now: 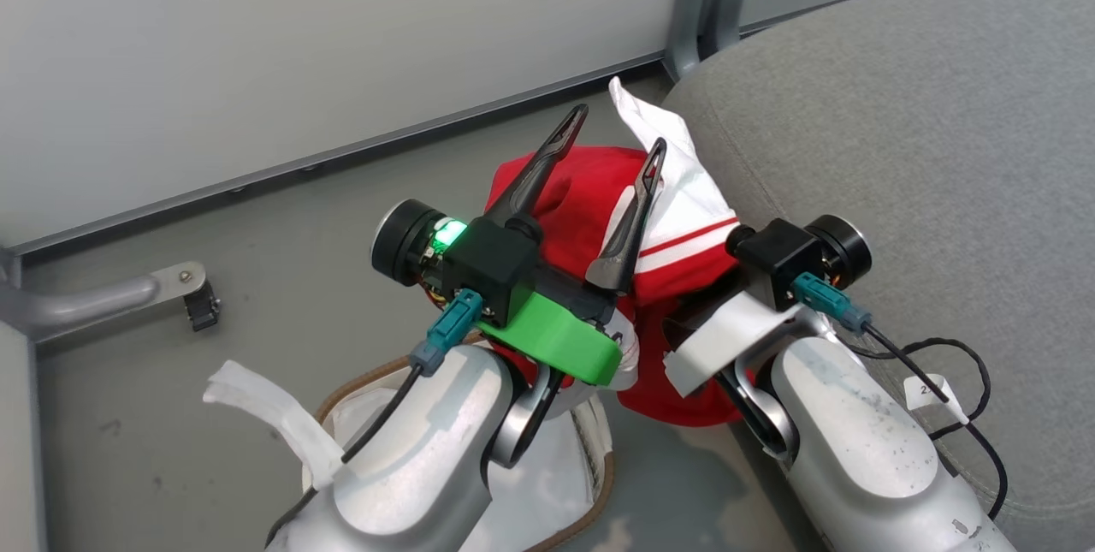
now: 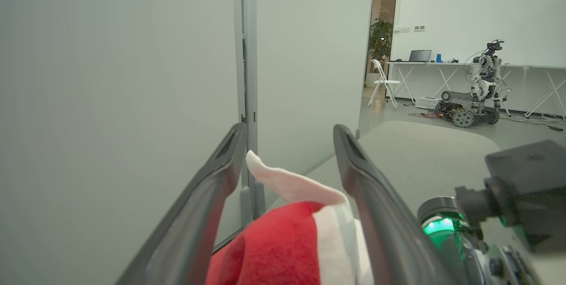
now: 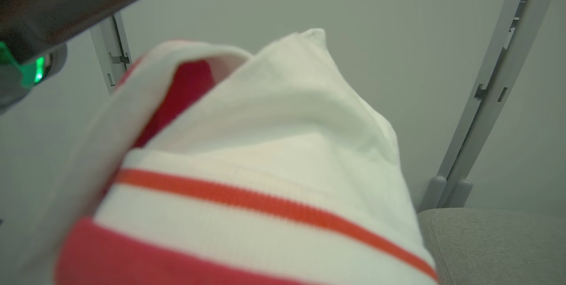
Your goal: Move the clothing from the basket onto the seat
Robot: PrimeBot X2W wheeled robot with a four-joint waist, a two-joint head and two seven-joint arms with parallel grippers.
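In the head view, our left gripper (image 1: 618, 129) has its two dark fingers spread wide, released, above the red clothing (image 1: 590, 192). The clothing hangs bunched just beside the rounded edge of the seat (image 1: 898, 107), with a white point sticking up. Its lower folds drape over our right gripper (image 1: 766, 251) and hide the fingers, which clamp the cloth. The basket (image 1: 364, 381) stands on the floor on the side of the clothing away from the seat, mostly under our left forearm, and its white liner (image 1: 257, 402) lies inside the rim.

In the left wrist view, the left gripper (image 2: 288, 132) is parted and nothing is pinched. The clothing (image 2: 274, 249) sits low between the finger bases, red with a white tip. The seat (image 2: 420, 152) stretches away just beside it. Well beyond the seat we see another wheeled robot (image 2: 477, 95), a folding chair (image 2: 382, 86) and a table (image 2: 522, 66).

In the right wrist view, the clothing (image 3: 265, 165) lies close over the lens, white with an orange-red stripe, and covers our own fingers. A corner of the seat (image 3: 495, 245) sits just beside its lower edge. A grey partition post (image 3: 486, 99) rises behind the seat.
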